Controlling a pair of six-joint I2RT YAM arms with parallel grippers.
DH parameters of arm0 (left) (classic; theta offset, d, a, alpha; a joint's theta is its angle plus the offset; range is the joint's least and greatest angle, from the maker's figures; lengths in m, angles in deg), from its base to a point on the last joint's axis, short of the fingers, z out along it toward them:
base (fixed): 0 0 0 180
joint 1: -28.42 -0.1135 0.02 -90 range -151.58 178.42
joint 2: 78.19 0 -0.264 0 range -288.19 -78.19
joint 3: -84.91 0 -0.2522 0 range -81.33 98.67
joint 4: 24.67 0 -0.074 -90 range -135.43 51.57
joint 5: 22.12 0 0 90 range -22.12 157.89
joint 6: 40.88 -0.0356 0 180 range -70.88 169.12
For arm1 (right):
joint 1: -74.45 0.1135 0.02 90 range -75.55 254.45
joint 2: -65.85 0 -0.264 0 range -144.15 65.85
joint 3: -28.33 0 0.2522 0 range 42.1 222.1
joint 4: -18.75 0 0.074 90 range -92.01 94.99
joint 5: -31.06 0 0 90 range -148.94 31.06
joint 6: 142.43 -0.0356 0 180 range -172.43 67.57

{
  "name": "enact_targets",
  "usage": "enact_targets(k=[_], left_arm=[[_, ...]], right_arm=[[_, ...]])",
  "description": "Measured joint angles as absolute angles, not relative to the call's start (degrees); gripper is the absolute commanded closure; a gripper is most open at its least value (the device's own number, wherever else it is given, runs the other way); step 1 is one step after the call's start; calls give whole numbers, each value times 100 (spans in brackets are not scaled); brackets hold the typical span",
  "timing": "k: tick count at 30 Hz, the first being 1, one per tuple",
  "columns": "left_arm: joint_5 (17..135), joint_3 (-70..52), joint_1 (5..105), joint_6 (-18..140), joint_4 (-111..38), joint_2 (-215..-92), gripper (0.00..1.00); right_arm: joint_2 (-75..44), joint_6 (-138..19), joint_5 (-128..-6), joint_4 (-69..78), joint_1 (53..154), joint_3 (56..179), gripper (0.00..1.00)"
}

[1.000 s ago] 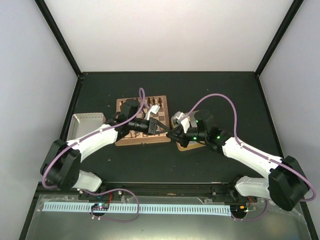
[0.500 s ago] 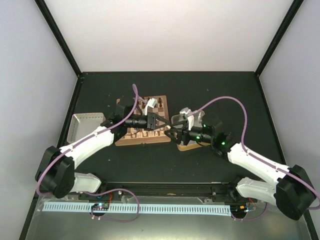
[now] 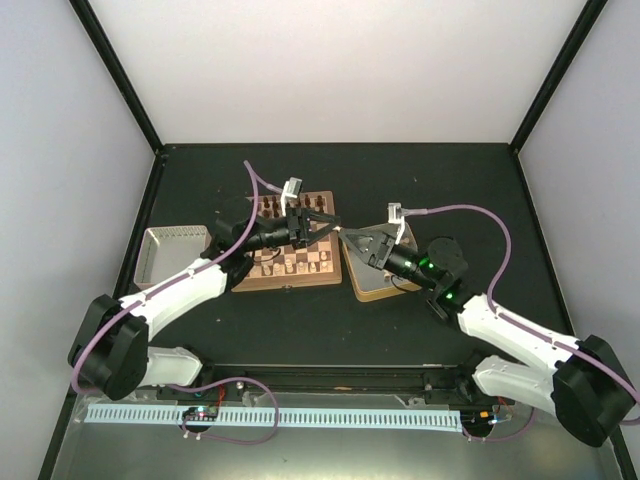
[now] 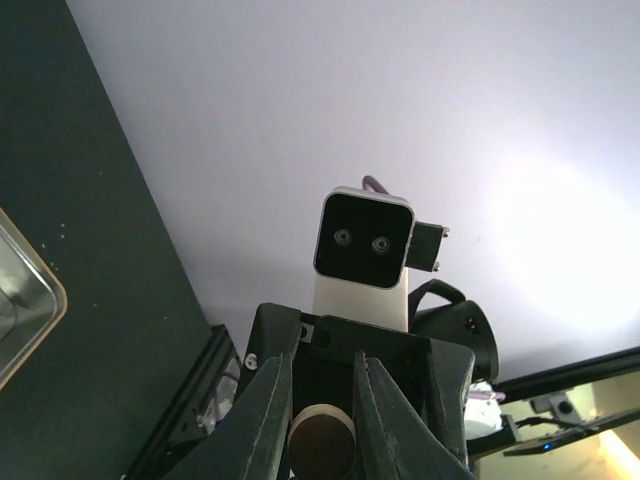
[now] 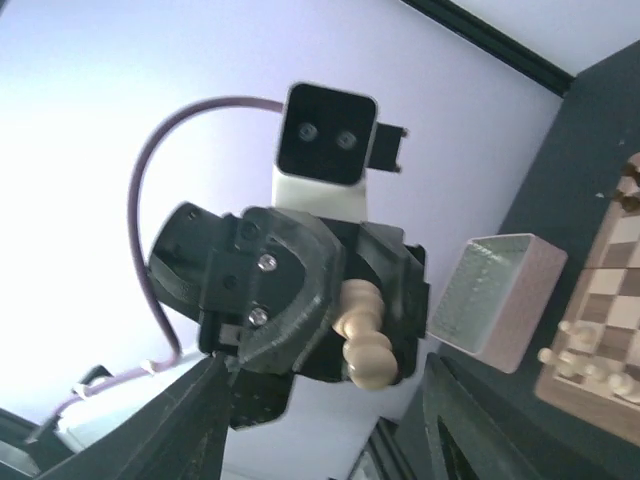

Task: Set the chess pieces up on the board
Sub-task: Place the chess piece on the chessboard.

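**One pale chessman (image 5: 362,336) in the left claw (image 3: 316,224)**

The right claw (image 3: 362,243) hangs half open and empty over a gold-rimmed tin (image 3: 378,291). The left claw is squeezed tight on the chessman, above the board (image 3: 288,284), probably ready to pass it to the right claw. Under everything is a black table (image 3: 450,190), with white walls (image 3: 330,70) behind.

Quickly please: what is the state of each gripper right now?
Left gripper: shut on a pale chess piece.
Right gripper: open, holding nothing.

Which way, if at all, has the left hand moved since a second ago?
Yes: left hand moved mostly upward.
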State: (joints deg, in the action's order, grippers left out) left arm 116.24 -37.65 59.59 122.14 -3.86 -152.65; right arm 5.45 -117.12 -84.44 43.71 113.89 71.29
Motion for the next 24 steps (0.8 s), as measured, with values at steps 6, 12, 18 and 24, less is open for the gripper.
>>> enact_targets(k=[6,12,18,24], left_arm=[[11460,-3863,5962,12708,84,-15265,97],[11412,-3894,5962,12928,298,-15265,97],[11351,-3995,5962,13044,455,-15265,97],[11220,-4069,5955,13130,626,-15265,87]], right_arm=[[296,-12641,-8420,5027,11391,7133,66],[137,-13017,-8413,5250,11391,7137,73],[-10,-13115,-8358,5252,11389,7308,81],[-139,-13211,-8358,5278,11384,7376,98]])
